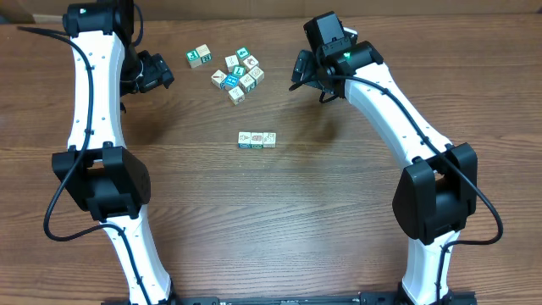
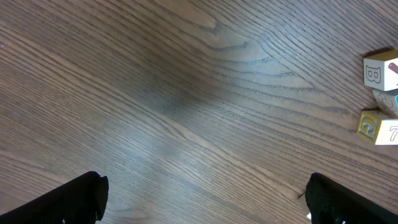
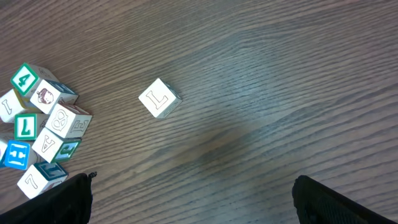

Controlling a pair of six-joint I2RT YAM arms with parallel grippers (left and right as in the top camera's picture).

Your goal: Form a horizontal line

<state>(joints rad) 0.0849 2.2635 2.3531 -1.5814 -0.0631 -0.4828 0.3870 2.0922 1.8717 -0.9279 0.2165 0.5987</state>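
Three cream-and-teal picture cubes form a short row (image 1: 257,140) on the wooden tabletop (image 1: 339,212), at 6 o'clock from the loose cube bunch (image 1: 238,74). The left hand (image 1: 159,73) and right hand (image 1: 303,71) hover spread wide.

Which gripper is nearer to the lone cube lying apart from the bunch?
Right. The right gripper hovers close by the lone cube; the left gripper is far to its left, beyond the bunch of cubes.
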